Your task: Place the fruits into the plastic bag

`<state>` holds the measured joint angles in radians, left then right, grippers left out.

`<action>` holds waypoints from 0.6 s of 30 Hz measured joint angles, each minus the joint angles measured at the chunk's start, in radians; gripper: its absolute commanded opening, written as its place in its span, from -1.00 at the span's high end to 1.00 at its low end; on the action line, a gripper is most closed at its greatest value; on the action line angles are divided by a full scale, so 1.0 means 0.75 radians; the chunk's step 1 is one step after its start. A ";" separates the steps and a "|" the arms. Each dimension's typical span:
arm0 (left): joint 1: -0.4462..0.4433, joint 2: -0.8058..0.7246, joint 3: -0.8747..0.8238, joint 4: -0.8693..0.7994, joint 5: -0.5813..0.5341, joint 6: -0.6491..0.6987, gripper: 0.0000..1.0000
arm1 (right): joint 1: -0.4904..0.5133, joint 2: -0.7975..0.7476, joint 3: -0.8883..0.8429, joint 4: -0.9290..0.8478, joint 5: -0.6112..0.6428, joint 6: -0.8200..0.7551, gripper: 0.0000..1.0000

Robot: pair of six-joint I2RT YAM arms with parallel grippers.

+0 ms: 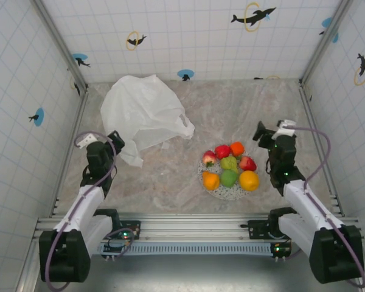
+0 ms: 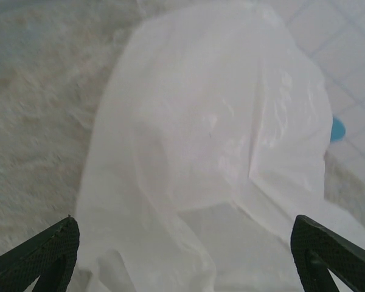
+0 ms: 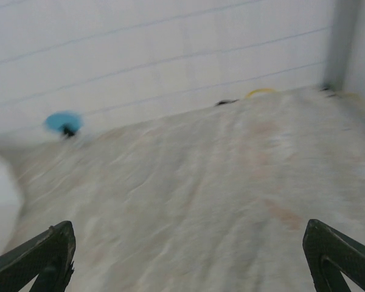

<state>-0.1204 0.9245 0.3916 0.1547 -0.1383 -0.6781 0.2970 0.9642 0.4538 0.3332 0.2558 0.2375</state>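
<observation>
On the far-left part of the marbled desk lies the crumpled white plastic bag. Its near edge is just ahead of the left fingers, which stand wide apart, gripping nothing, the bag's film filling the space beyond them. Toward the near edge, right of centre, the toy fruits sit clustered on a round speckled plate, 2 green ones in the middle, a short way from the bag. The right fingers hover near the plate's right side, spread wide and holding nothing, over bare desk.
</observation>
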 measured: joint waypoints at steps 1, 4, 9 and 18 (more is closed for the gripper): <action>-0.059 0.014 0.024 -0.057 -0.024 -0.001 -0.86 | 0.046 0.030 0.036 -0.027 -0.020 -0.020 -0.97; -0.249 0.076 0.069 -0.197 -0.122 -0.001 -0.89 | 0.168 0.139 0.143 -0.085 -0.065 -0.073 -0.96; -0.433 0.277 0.098 -0.349 -0.271 -0.001 -0.80 | 0.263 0.273 0.208 -0.110 -0.105 -0.119 -0.96; -0.469 0.556 0.193 -0.327 -0.377 0.113 0.46 | 0.349 0.520 0.299 -0.109 -0.203 -0.139 -0.89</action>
<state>-0.4725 1.3418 0.5365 -0.0906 -0.4213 -0.5930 0.5591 1.3544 0.6781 0.2516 0.1032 0.1329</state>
